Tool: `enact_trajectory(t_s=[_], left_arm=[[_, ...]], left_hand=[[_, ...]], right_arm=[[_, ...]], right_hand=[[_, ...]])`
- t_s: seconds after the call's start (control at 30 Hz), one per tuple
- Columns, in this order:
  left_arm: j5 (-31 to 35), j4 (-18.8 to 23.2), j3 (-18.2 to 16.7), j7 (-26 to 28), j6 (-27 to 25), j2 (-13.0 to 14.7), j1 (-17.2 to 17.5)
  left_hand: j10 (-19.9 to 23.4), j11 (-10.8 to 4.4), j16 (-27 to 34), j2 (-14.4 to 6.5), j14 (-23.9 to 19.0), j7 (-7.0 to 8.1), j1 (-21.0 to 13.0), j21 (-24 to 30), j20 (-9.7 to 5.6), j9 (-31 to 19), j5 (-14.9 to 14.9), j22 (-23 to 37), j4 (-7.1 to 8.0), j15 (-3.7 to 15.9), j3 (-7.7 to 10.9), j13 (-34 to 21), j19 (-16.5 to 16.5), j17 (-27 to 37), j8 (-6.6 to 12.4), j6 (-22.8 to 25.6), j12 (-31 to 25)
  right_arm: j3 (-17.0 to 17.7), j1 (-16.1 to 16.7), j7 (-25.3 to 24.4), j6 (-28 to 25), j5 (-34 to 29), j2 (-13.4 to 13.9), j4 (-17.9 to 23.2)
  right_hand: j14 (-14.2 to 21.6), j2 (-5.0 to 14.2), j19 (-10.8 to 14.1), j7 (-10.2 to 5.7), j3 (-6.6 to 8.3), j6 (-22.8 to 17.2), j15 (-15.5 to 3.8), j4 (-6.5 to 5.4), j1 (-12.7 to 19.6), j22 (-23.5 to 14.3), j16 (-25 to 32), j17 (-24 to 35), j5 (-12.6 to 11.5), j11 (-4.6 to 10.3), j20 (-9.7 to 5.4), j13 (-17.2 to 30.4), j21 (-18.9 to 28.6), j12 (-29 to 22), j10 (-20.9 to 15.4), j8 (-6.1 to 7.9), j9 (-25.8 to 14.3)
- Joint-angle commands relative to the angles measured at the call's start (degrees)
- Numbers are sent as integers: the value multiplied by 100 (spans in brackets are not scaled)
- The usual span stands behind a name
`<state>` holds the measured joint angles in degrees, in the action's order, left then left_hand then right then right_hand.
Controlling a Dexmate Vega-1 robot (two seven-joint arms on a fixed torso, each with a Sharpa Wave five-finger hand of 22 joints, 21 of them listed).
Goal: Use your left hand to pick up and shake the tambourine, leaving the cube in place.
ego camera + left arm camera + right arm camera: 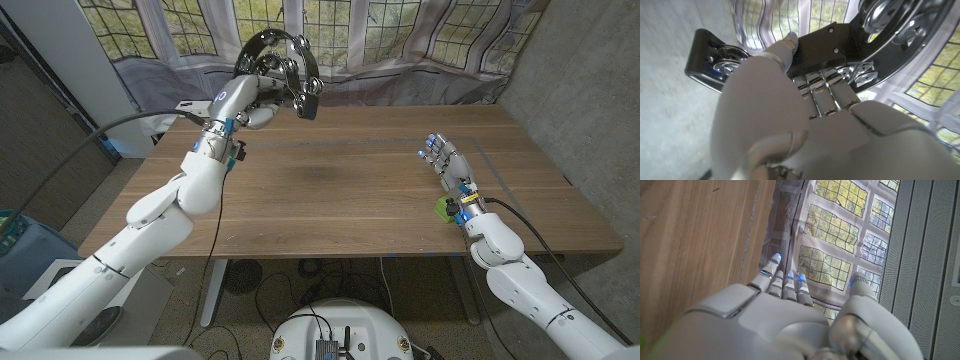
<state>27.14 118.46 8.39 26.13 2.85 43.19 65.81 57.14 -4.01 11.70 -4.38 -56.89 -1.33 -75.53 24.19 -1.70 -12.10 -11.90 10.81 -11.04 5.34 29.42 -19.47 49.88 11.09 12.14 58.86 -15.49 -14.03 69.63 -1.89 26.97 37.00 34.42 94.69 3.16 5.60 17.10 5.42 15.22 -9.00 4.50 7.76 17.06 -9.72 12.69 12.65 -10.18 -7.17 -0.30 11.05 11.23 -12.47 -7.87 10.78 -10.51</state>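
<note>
My left hand (248,100) grips a black tambourine (287,62) with silver jingles and holds it in the air above the table's far left corner. In the left wrist view my fingers (822,97) wrap its black frame (840,37), with jingles to either side. A small green cube (443,208) sits on the wooden table (330,180) near its front right, right beside my right wrist. My right hand (446,160) stays over the table just beyond the cube, fingers straight and apart, holding nothing; the right wrist view shows the same hand (790,320) empty.
A patterned curtain (400,40) hangs close behind the table's far edge. A grey wall (590,90) stands to the right. A dark cable (110,130) trails from my left arm off the table's left side.
</note>
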Motion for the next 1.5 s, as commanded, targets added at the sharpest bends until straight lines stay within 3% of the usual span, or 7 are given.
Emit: enact_trajectory(t_s=[0.03,0.23,0.37,0.57,0.9,1.27,1.5], left_arm=[[-4499,-977,-815,227,3337,-1095,616],[-6603,-1356,-896,-941,4166,-1529,716],[-7248,-1421,-958,-980,4362,-2070,772],[-8595,-1089,-828,-632,3938,-2814,853],[-10005,-1205,-907,-1465,3394,-3204,731],[-8049,-1845,-737,-1064,4372,-3652,226],[-3920,-2486,-1262,-42,4981,-4024,-65]], left_hand=[[69,-70,53,-317,-401,19,149,31,-9,-35,-39,7,120,398,102,-31,45,4,18,9,-31],[83,-100,61,-314,-441,62,167,46,-18,-38,-42,7,130,430,94,-56,60,-6,8,-12,-40],[80,-101,53,-317,-444,70,187,56,-25,-40,-46,6,140,445,93,-74,72,-17,10,-5,-40],[75,-148,43,-322,-456,89,232,73,-48,-44,-52,5,163,479,88,-102,91,-32,1,-22,-40],[51,-182,36,-332,-455,114,250,86,-79,-48,-63,2,160,534,89,-137,93,-33,-14,-60,-30],[70,-187,45,-345,-480,119,274,93,-87,-53,-74,-1,161,520,90,-175,79,-28,-5,-52,-34],[122,-147,79,-339,-544,94,269,130,-81,-56,-77,2,141,520,77,-205,135,-12,21,8,-53]], right_arm=[[-99,-193,158,-45,72,-25,-195],[-149,-284,219,-110,87,-13,-238],[-168,-316,239,-135,69,9,-255],[-187,-345,245,-168,91,3,-275],[-204,-330,201,-203,74,17,-230],[-169,-240,138,-182,60,41,-186],[-156,-205,97,-154,47,29,-143]], right_hand=[[25,-27,37,10,-17,-57,9,5,21,-11,-35,13,-6,19,22,20,-8,11,-49,23,-27],[26,-28,35,6,-19,-56,7,4,21,-11,-36,13,-6,21,18,20,-9,14,-46,22,-27],[24,-26,35,7,-21,-56,6,3,20,-11,-37,14,-6,20,19,20,-9,14,-47,22,-27],[26,-24,37,5,-21,-55,8,2,20,-11,-37,14,-7,20,22,20,-9,16,-44,21,-27],[21,-26,35,4,-24,-54,10,2,20,-11,-41,14,-7,21,20,20,-11,18,-41,20,-27],[26,-23,34,7,-26,-56,12,2,21,-11,-40,15,-7,18,23,20,-11,19,-42,20,-27],[20,-21,35,5,-27,-50,12,3,24,-11,-43,15,-7,21,24,21,-11,21,-41,17,-27]])
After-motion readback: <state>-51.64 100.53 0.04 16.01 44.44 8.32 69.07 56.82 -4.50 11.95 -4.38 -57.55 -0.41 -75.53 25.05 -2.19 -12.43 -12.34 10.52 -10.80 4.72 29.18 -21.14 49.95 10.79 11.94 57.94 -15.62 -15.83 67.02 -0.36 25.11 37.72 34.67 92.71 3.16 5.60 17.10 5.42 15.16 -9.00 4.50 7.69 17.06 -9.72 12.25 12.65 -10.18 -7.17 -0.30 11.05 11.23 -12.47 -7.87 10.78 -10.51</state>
